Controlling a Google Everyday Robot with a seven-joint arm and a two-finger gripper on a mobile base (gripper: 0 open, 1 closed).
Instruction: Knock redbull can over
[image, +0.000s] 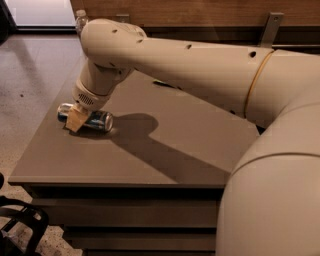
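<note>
The redbull can (97, 120), blue and silver, lies on its side on the left part of the grey-brown table (160, 155). Its silver top points left toward the table's edge. My gripper (76, 119) hangs from the cream arm directly over the can, and its tan finger covers the can's middle. The arm stretches in from the right and fills much of the view.
A clear plastic water bottle (81, 21) stands at the table's far left corner, mostly hidden behind the arm. A green snack bag (165, 84) is nearly covered by the arm. A black object (22, 222) sits on the floor at bottom left.
</note>
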